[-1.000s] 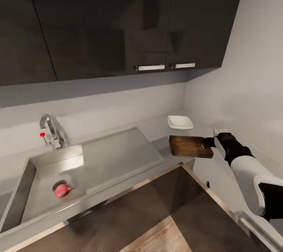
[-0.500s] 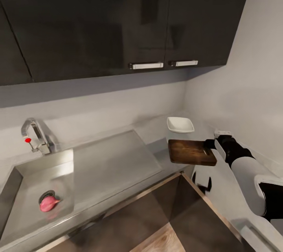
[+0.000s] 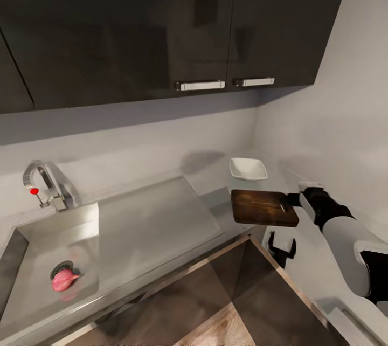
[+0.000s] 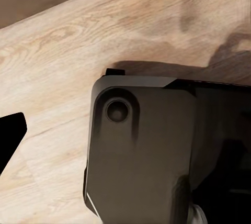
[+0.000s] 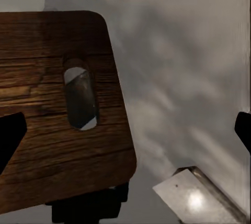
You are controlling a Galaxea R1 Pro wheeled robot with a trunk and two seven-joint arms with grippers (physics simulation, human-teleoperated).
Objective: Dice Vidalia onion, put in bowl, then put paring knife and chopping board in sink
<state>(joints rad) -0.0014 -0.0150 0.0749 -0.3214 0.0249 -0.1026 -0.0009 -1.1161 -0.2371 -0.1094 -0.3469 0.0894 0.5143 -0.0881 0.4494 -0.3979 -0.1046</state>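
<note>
The Vidalia onion (image 3: 63, 279), pinkish-red, lies in the grey sink (image 3: 37, 238) beside the round drain. Right of the sink on the countertop (image 3: 213, 179) stands the white bowl (image 3: 248, 168). Just in front of it is the brown chopping board (image 3: 263, 207), level, with its handle slot (image 5: 81, 98) toward my right gripper (image 3: 293, 199). That gripper (image 5: 125, 135) is open. One fingertip (image 5: 10, 140) is over the board and the other is beyond its short edge. My left gripper (image 4: 125, 140) hangs open over wooden floor. The paring knife is out of view.
Dark wall cabinets (image 3: 161, 28) hang over the counter, and a chrome tap (image 3: 46, 187) with a red knob stands behind the sink. The grey wall (image 3: 334, 136) is close on the right. A dark gripper-shaped patch (image 3: 281, 246) lies on the counter below the board.
The head view has swung, so the sink and tap sit further left in the picture. The board and right gripper keep nearly the same place beside the bowl.
</note>
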